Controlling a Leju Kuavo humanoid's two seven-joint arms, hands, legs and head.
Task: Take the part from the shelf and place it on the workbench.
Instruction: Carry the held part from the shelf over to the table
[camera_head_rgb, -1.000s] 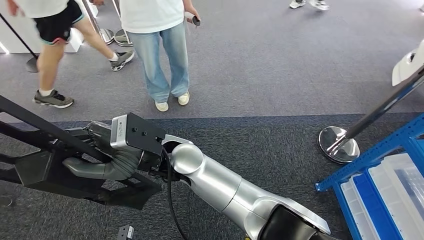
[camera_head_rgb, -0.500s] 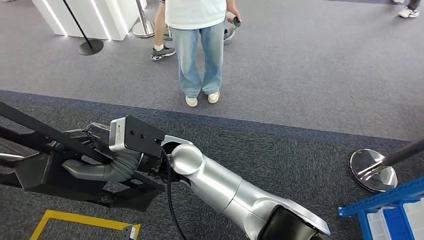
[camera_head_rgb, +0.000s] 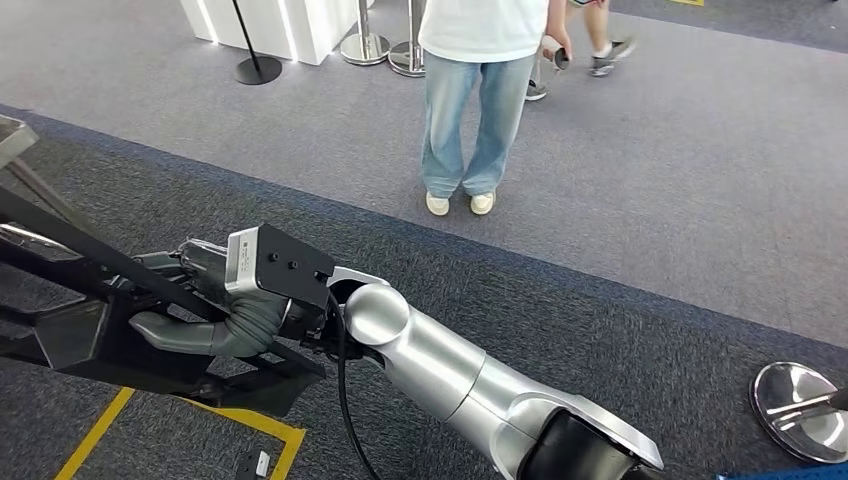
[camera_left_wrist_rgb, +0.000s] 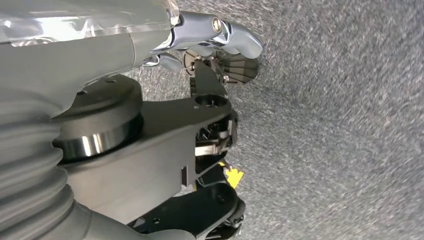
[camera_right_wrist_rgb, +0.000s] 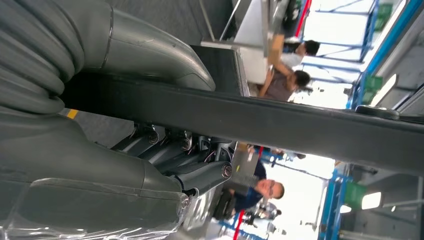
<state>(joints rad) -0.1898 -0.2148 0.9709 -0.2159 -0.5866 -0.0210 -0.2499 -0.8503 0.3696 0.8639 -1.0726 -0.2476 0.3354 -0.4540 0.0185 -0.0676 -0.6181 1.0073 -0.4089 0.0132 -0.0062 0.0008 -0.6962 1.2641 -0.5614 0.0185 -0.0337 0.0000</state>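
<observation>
gripping black part (camera_head_rgb: 130, 335), right hand (camera_head_rgb: 190, 325)

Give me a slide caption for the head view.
Right hand grips the black part above dark carpet.

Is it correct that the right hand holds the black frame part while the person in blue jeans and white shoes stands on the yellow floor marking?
Not quite. In the head view the person stands on the lighter grey carpet farther off, well away from the yellow floor marking, which lies close to the robot. The rest is correct: the right hand holds the black frame part.
</observation>
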